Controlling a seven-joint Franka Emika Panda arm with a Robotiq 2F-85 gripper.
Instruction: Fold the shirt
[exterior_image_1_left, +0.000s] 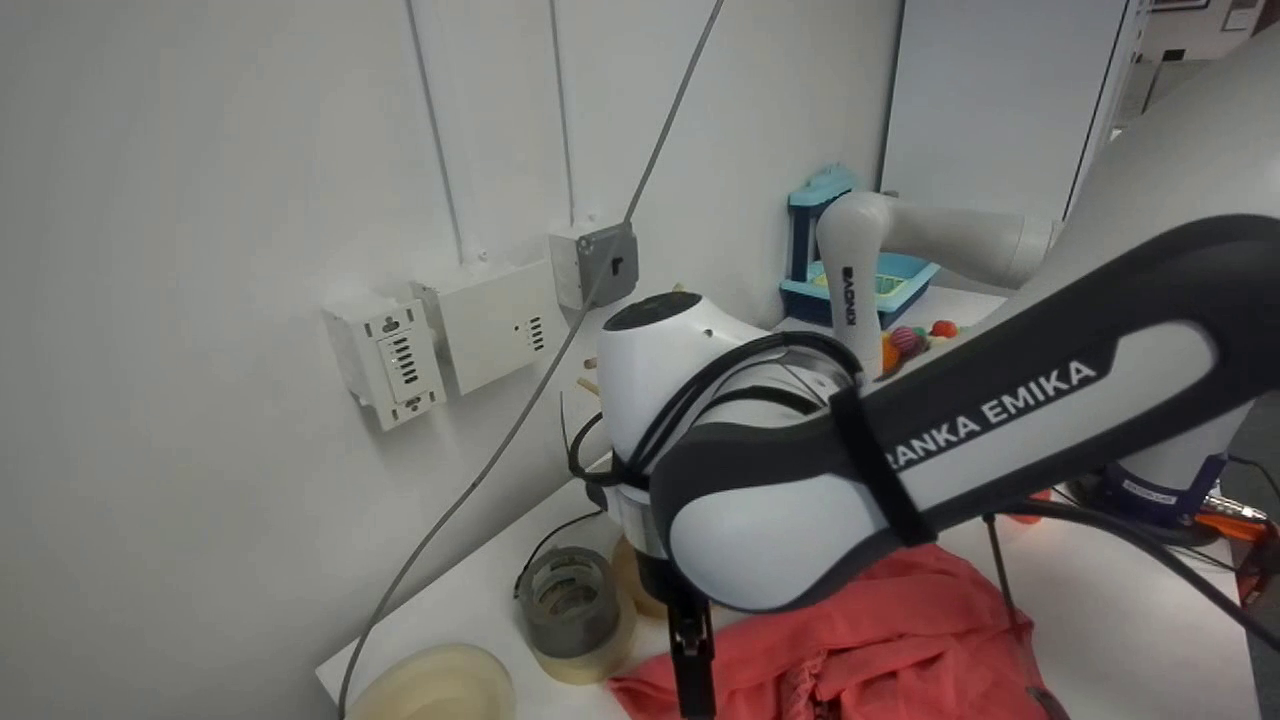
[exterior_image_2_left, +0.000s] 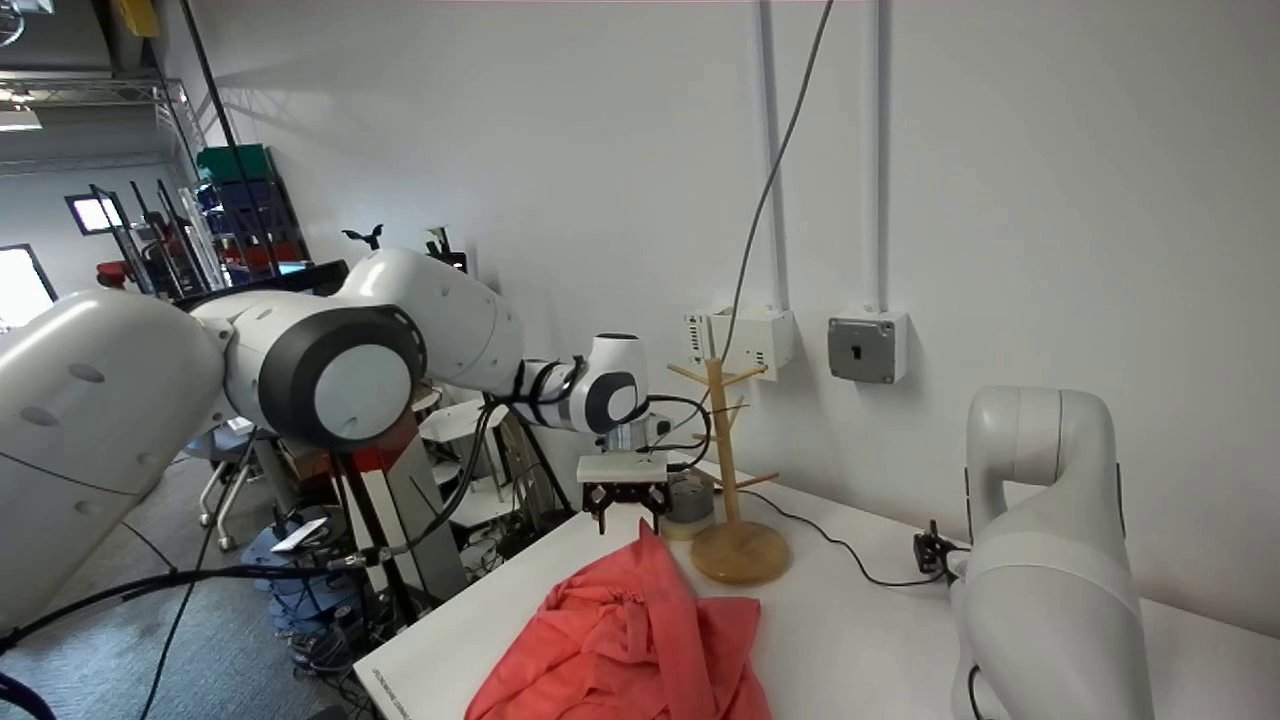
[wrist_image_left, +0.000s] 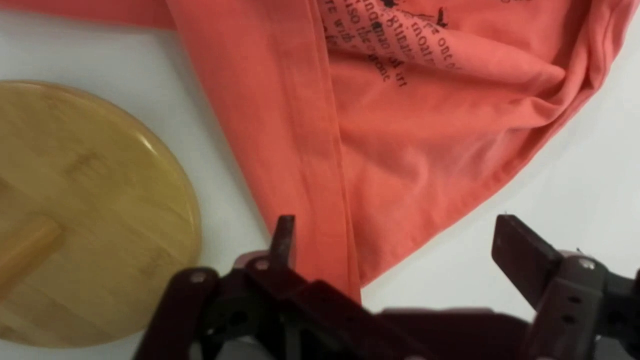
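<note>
The coral-red shirt lies wrinkled on the white table in both exterior views (exterior_image_1_left: 900, 650) (exterior_image_2_left: 620, 640). In the wrist view the shirt (wrist_image_left: 425, 130) shows dark printed text and a long folded band on its left that narrows toward the gripper. My gripper (wrist_image_left: 395, 220) is open, its fingers wide apart and empty. In that view the left finger overlaps the narrow end of the band and the right finger is over white table. In an exterior view the gripper (exterior_image_2_left: 628, 525) points down above the shirt's far tip; it also shows side-on in an exterior view (exterior_image_1_left: 695, 690).
A wooden peg stand (exterior_image_2_left: 740, 555) stands close beside the shirt; its round base (wrist_image_left: 125, 200) is left of the gripper. Tape rolls (exterior_image_1_left: 570, 610) and a cream bowl (exterior_image_1_left: 430, 690) are nearby. A second arm (exterior_image_2_left: 1050, 560) stands on the table. The wall runs behind.
</note>
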